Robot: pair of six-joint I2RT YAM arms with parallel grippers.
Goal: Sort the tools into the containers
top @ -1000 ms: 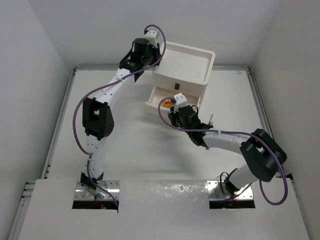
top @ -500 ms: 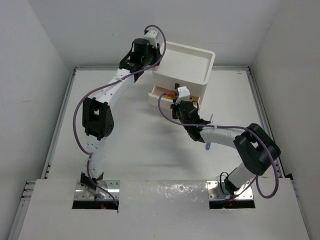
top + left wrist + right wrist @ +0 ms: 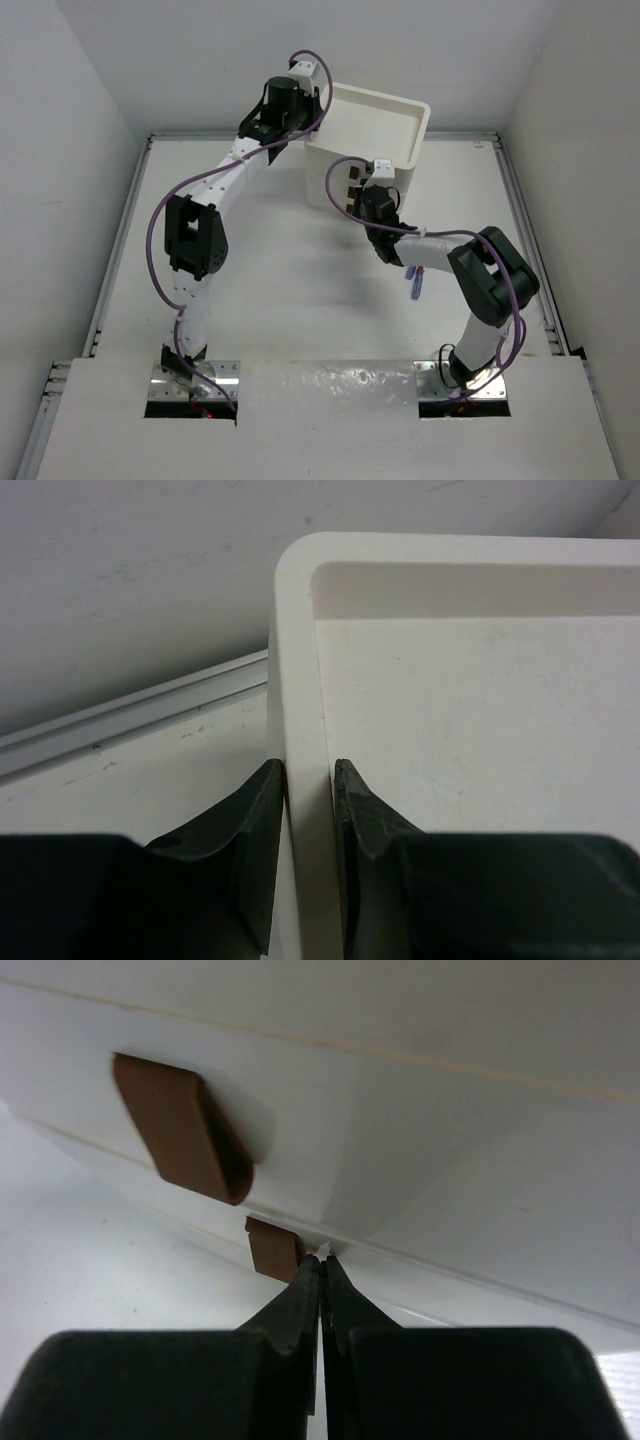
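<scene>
Here the left claw [image 3: 308,772] is nearly closed, pinching the tray rim [image 3: 298,660] of the white drawer unit [image 3: 318,178], which looks like light, stiff, smooth plastic that could slide on the counter [image 3: 270,290] if not held. The right claw [image 3: 320,1265] has its tips together with nothing between, touching the unit's front just beside the lower handle [image 3: 272,1248], the natural place to pull a drawer. Behind this claw, near its arm, lies a blue-purple tool [image 3: 416,284], probably thin and easy to roll, with open counter around it.

Closed white drawer unit [image 3: 325,187]; blue-purple tool [image 3: 415,284] nearby.
</scene>
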